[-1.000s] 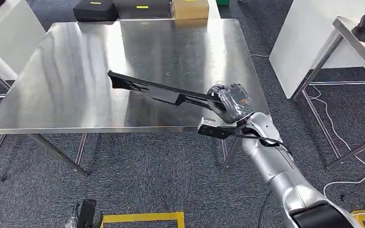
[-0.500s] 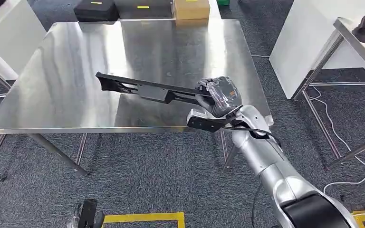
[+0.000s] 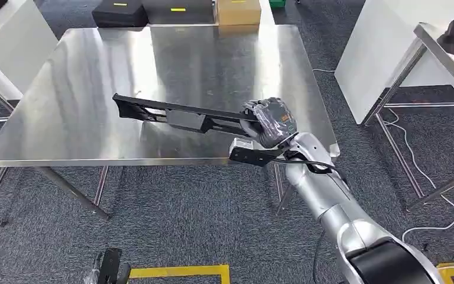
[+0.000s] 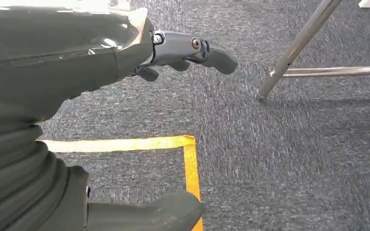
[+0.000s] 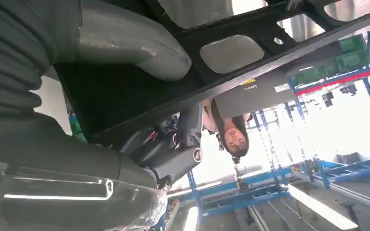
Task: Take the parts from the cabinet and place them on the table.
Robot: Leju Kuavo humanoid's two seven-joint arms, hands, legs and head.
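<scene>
- Since the earlier pictures the long black part (image 3: 177, 113) has swung further leftward over the table (image 3: 83, 77), and the right hand (image 3: 269, 121) has moved a little leftward too.
- Long black part: a slim, flat, openwork bar, carried low over the table near its front edge. Whether its far end already touches the steel I cannot tell.
- Its long axis runs roughly along the front edge, climbing slightly toward the far end, and it reaches from the hand toward the table's left side.
- Right hand: closed around the part's near end at the front right corner, thumb on one face and darker fingers on the other, as the right wrist view shows (image 5: 125, 43). All the free length lies to the left of the hand.
- The coming move turns on this: with the grip at one end, the far end leads, so I judge the hand must come down level or the tip will strike first and the bar will pivot.
- Left hand (image 4: 188, 50): hangs by the robot's side above the grey carpet, holding nothing, fingers loosely curled; the right hand is plainly the nearer.
- Around them: a yellow tape mark (image 4: 188, 159) on the floor, dark cases (image 3: 118, 12) and a cardboard box (image 3: 236, 10) beyond the table's far edge, and a second steel bench (image 3: 443, 53) off to the right.
- In the right wrist view a person stands in the background among blue racks (image 5: 318, 82).
</scene>
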